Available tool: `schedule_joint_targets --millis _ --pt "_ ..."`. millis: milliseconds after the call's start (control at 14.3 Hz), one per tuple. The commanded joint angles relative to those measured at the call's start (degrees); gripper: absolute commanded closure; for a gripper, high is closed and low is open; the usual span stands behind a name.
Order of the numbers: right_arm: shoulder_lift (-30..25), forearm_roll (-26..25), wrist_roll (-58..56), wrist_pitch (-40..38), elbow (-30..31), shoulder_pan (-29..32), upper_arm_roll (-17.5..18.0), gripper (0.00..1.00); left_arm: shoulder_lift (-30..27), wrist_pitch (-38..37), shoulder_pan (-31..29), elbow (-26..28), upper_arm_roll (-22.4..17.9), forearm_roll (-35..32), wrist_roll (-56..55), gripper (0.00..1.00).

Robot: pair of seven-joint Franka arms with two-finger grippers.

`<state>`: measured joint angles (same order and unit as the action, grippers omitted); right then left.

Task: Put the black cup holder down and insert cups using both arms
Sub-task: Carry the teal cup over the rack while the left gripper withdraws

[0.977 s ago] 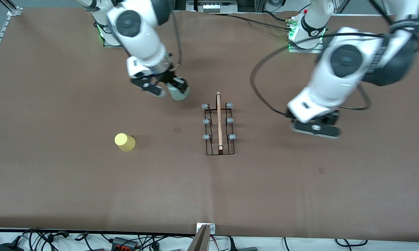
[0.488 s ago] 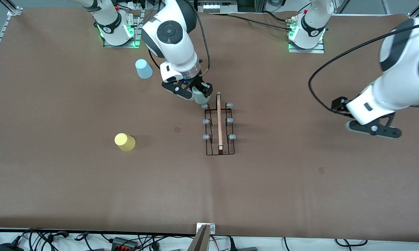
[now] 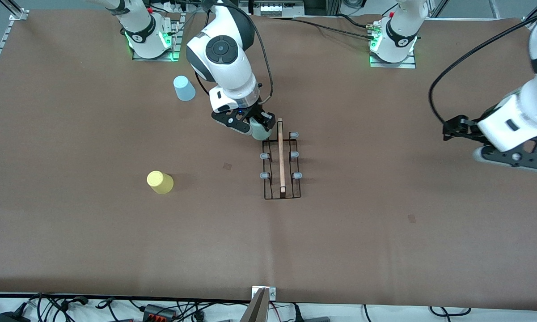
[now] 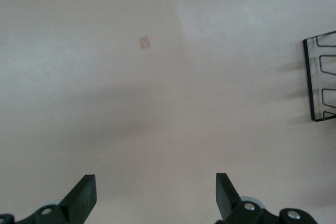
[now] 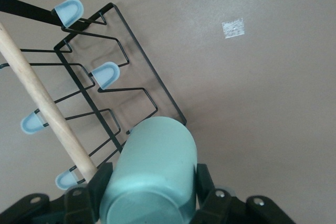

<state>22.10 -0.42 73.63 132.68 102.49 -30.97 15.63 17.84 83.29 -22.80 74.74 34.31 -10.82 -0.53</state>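
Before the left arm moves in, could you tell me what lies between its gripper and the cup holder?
Nothing: in the front view only bare brown table separates the open left gripper from the black cup holder.

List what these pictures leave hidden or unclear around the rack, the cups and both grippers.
- Front view: the peg under the mint green cup is covered by that cup and the right gripper, which is shut on it; whether cup and peg touch cannot be told.
- Right wrist view: the black cup holder is cut off by the frame edge.
- Left wrist view: the open left gripper shows only its fingertips.
- The yellow cup and light blue cup appear only in the front view.
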Motion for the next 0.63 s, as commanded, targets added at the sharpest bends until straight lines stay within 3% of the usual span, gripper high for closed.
schedule_joint_targets --millis 0,70,209,279,349,419,488,558 --pt "2.34 -1.77 1.42 1.44 -1.32 -0.50 0.02 0.67 0.19 -0.41 -1.29 -1.53 -0.99 1.60 1.14 0.00" --pt "2.42 -1.86 1.42 1.44 -1.32 -0.50 0.02 0.53 -1.56 0.81 1.41 -0.66 -3.87 1.86 1.23 0.00" --pt "2.78 -1.86 1.34 1.44 -1.32 -0.50 0.02 0.63 -5.43 1.35 12.10 2.42 -19.45 7.35 1.23 0.00" --pt "2.78 -1.86 1.34 1.44 -1.32 -0.50 0.02 0.63 -6.49 1.26 16.60 2.78 -27.11 12.88 1.32 0.00" --pt "2.78 -1.86 1.34 1.44 -1.32 -0.50 0.02 0.54 -7.54 1.26 19.17 3.83 -30.93 14.85 1.32 0.00" --pt "2.78 -1.86 1.25 1.44 -1.32 -0.50 -0.07 0.43 -9.38 1.52 22.41 6.62 -33.58 14.95 1.41 0.00" --pt "2.78 -1.86 1.25 1.44 -1.32 -0.50 -0.16 0.00 -12.10 3.26 24.27 10.13 -36.13 14.87 1.41 0.00" --pt "2.52 -1.86 0.64 1.35 -1.32 -0.15 -0.24 0.00 -15.86 7.20 26.12 15.21 -36.94 14.00 1.15 0.00"
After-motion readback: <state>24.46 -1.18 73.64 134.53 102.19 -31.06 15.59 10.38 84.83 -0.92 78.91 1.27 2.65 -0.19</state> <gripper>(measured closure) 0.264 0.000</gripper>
